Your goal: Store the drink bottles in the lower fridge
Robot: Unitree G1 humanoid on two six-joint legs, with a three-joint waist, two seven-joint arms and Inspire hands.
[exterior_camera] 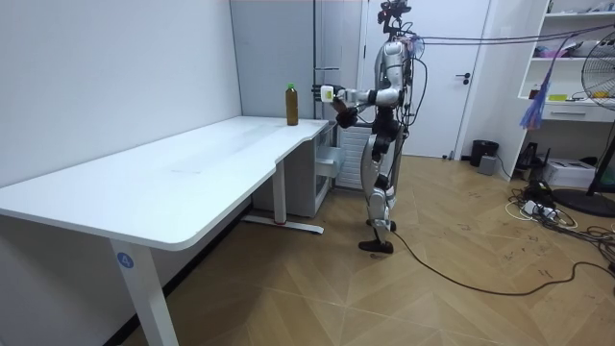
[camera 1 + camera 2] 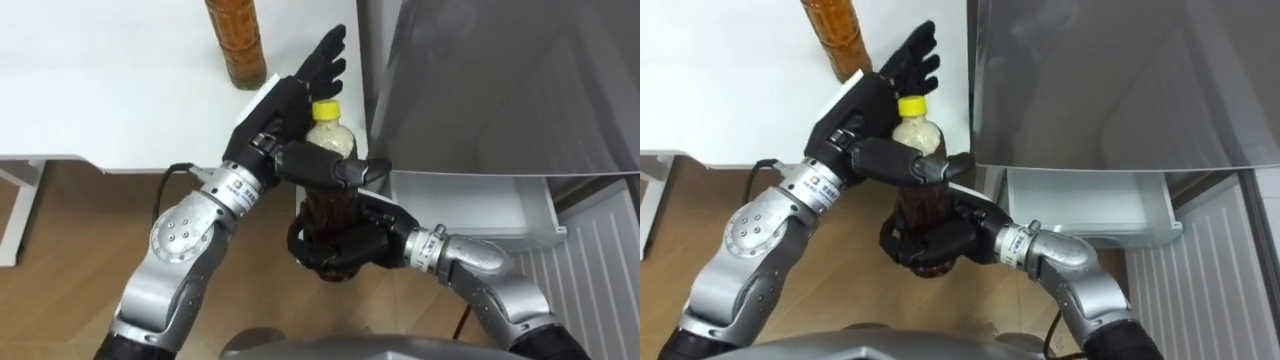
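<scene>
We carry one yellow-capped brown-tea plastic bottle [image 2: 329, 138]: right robot hand [image 2: 345, 245] clasping, left robot hand [image 2: 285, 108] thumb-pinning; next, likely lowering into open white drawer [image 2: 470, 207].

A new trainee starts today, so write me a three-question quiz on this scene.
1. True or false: the held bottle is gripped by one hand alone.
2. Which hand wraps its lower part? A) left hand B) right hand
3. Fill in: the second bottle stands on the white ____.
Key: 1 false, both hands hold it; 2 B; 3 table.
</scene>
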